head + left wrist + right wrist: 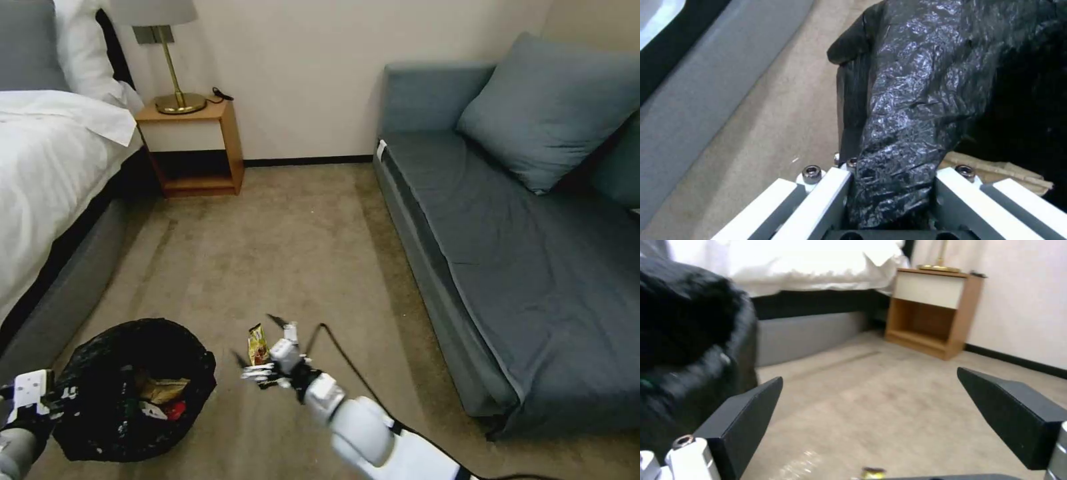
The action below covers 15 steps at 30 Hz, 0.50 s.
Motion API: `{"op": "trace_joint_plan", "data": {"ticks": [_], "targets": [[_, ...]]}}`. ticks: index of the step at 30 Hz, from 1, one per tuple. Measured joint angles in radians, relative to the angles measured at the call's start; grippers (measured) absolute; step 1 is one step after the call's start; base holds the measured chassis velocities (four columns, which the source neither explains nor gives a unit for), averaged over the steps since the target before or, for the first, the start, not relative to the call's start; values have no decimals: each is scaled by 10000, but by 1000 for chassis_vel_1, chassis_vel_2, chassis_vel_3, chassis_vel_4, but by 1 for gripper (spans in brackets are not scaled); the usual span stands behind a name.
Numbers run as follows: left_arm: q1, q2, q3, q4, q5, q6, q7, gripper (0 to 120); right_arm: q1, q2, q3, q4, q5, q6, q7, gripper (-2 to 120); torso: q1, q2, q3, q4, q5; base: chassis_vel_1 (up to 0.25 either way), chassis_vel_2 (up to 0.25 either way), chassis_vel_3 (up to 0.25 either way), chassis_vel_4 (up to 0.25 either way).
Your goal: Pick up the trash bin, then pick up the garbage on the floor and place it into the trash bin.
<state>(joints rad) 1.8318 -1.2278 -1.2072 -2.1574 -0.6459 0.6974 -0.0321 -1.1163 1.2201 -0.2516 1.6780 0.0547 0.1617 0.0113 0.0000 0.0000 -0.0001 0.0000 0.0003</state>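
Note:
The trash bin (133, 393), its black bag draped over the rim, is at the lower left of the head view. My left gripper (40, 400) is shut on its near rim; in the left wrist view the white fingers (826, 196) pinch the crinkled bag (907, 116). A tan paper bag (163, 389) and a red-white packet (167, 410) lie inside. To the bin's right, a gold-brown wrapper (257, 347) lies on the floor (300, 253) below my open right gripper (259, 340). The right wrist view shows both black fingers (746, 420) wide apart, the wrapper (873, 472) at the bottom edge, and the trash bin (684, 340) beside it.
A bed (47, 173) runs along the left, with a wooden nightstand (193, 140) and lamp at the back. A grey sofa (520, 253) lines the right side. A black cable (347, 360) trails from my right arm. Open carpet lies ahead.

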Motion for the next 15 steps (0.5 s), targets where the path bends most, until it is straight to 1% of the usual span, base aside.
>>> {"op": "trace_joint_plan", "data": {"ticks": [3, 5, 6, 8, 15], "targets": [[8, -12, -78, 88, -33, -3, 21, 3, -336, -175, 247, 21, -41, 208, -87, 100, 0, 0, 0, -1, 0, 0, 0, 0, 0], [-32, 39, -256, 211, -172, -3, 22, 3, -713, -337, 514, 29, -70, 464, -258, 100, 0, 0, 0, 0, -2, 0, 0, 0, 0], [-32, 39, -256, 211, -172, -3, 22, 3, -713, -337, 514, 29, -70, 464, -258, 100, 0, 0, 0, 0, -2, 0, 0, 0, 0], [-64, 110, -401, 234, -306, 2, 22, 3, -885, -355, 600, 43, -71, 570, -337, 100, 0, 0, 0, -1, 0, 0, 0, 0, 0], [-104, 207, -519, 245, -407, 17, 23, 3, -942, -273, 585, 46, -114, 527, -345, 100, 0, 0, 0, 2, -1, -5, 2, 9, -7]]}}
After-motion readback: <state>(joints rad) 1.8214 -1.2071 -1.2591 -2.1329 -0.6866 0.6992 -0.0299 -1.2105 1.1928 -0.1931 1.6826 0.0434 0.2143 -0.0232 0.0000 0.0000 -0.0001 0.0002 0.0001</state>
